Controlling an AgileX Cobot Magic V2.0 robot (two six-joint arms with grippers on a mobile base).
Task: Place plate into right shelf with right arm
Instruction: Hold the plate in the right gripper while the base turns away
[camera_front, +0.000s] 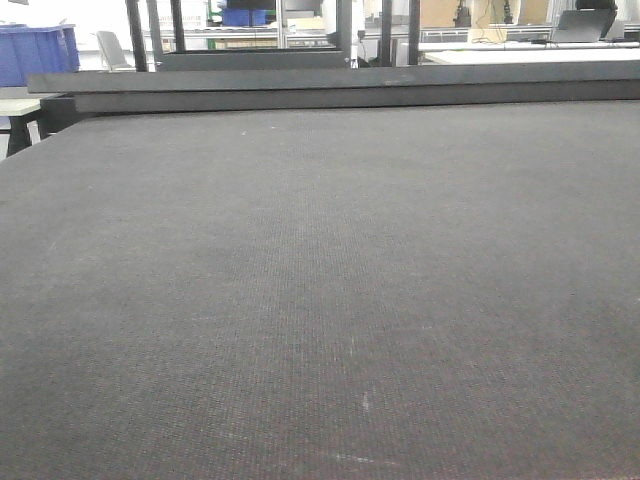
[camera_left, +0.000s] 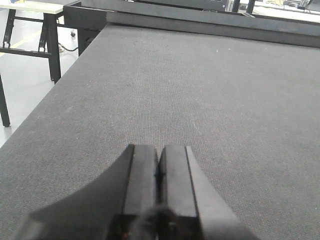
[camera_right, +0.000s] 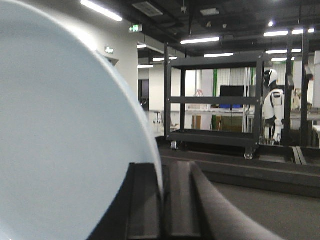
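My right jaws are clenched on the rim of the white plate (camera_right: 60, 125), which stands on edge in the air above the dark tabletop (camera_front: 320, 300). My left jaws are pressed together, empty, low over that tabletop. I judge this the carrying step. Next I must make for the steel shelf, which is in view.

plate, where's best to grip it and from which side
Grip the rim, coming in edge-on. The plate is thin with a raised rim, so fingers fit one on each face; the right gripper pinches it just so, plate held on edge.
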